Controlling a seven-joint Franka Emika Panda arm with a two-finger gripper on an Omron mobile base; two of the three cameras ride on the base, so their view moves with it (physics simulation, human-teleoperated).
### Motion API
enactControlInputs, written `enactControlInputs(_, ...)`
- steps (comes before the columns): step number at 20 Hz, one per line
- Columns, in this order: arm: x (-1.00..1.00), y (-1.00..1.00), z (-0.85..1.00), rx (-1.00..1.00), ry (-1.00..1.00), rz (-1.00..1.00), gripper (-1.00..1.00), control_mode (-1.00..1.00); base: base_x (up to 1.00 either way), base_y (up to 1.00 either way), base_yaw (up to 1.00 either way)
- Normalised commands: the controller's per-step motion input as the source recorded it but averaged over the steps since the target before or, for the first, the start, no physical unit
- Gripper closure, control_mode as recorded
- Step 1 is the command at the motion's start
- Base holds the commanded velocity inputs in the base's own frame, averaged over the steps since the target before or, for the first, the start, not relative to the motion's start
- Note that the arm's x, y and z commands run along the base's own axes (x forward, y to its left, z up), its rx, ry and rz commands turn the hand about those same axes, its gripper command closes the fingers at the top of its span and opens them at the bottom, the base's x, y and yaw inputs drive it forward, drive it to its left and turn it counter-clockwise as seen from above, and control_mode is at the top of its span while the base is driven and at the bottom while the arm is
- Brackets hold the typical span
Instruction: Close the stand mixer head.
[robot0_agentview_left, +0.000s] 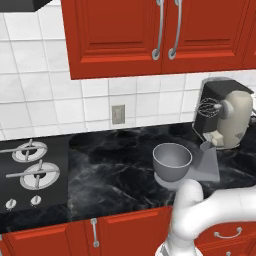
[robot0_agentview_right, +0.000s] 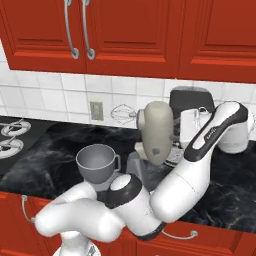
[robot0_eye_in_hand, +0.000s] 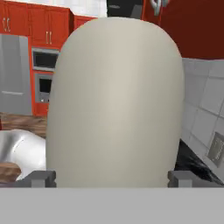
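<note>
Black marble counter (robot0_agentview_left: 115, 165) bearing grey stand (robot0_agentview_left: 207, 167), metal bowl (robot0_agentview_left: 172, 161), inset cooktop (robot0_agentview_left: 31, 175).

No readable text, labels, brands or numbers anywhere; dark marking on robot arm (robot0_agentview_right: 212, 131) illegible.

Even, bright rendered light is seen throughout; soft shadows are cast under the cabinets (robot0_agentview_left: 150, 35), and coarse pixelation is noticed.

Cream stand mixer head (robot0_agentview_right: 156, 131) tilted up, whisk (robot0_agentview_right: 122, 114) clear of bowl
</note>
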Motion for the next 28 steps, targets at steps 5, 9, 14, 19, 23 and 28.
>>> enactControlInputs(5, 0.31, 1.0, -0.6, -0.18, -0.33, 0.25, -1.0, -1.0, 0.0, 0.0, 0.0)
enactControlInputs(9, 0.19, 1.0, -0.37, -0.17, -0.38, 0.06, -1.0, -1.0, 0.0, 0.0, 0.0)
enactControlInputs(14, 0.14, 1.0, -0.29, -0.18, -0.41, 0.0, -1.0, -1.0, 0.0, 0.0, 0.0)
enactControlInputs(19, 0.05, 1.0, -0.4, -0.21, -0.34, 0.0, -1.0, -1.0, 0.0, 0.0, 0.0)
enactControlInputs(23, 0.0, 1.0, -0.19, -0.23, -0.27, 0.06, -1.0, -1.0, 0.0, 0.0, 0.0)
enactControlInputs(28, 0.0, 1.0, 0.15, -0.25, -0.14, 0.24, -1.0, -1.0, 0.0, 0.0, 0.0)
